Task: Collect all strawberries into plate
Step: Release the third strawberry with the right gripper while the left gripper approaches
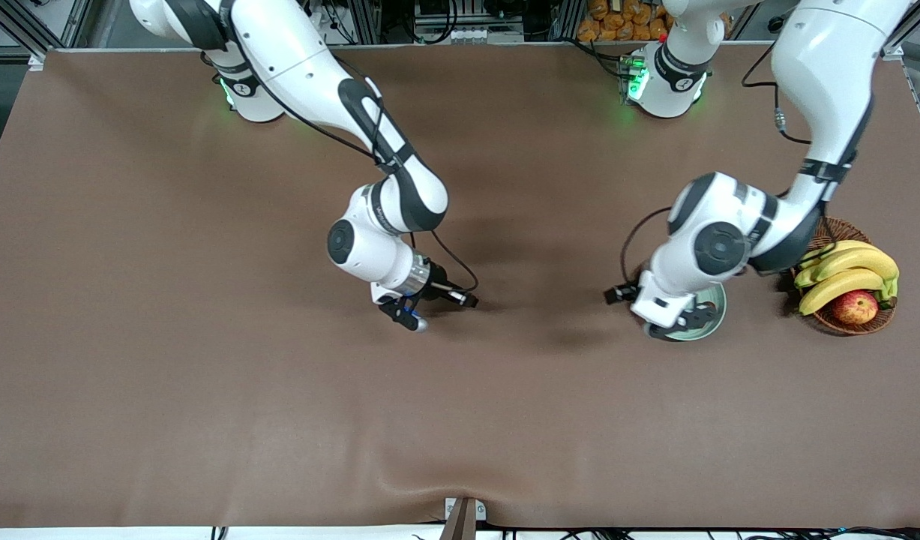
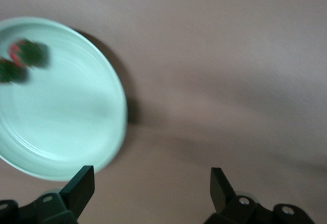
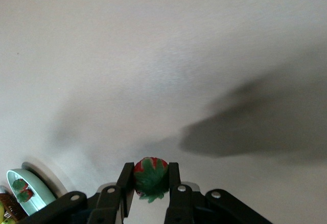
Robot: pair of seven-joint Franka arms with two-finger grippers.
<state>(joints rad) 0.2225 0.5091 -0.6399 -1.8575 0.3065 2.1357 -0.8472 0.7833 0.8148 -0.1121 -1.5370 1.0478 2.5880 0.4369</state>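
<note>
right gripper (image 3: pixel 149 183) over bare brown cloth mid-table, jaws clamped on a small red strawberry with green leafy top (image 3: pixel 150 176) | left gripper (image 2: pixel 152 183) spread wide, empty, over the rim of the round pale mint-green plate (image 2: pixel 110 127) | two strawberries (image 2: pixel 20 59) lie in that plate, beside the wicker fruit basket (image 1: pixel 842 324) | step: last berry in carry | next: likely set it down on the cloth, then release.

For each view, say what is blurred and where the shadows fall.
Front view: sharp; soft arm shadows lie on the brown cloth between the right gripper and left gripper. Left wrist view: motion-smeared, blurring the plate and its two strawberries. Right wrist view: held strawberry sharp; dark arm shadow on the table.
</note>
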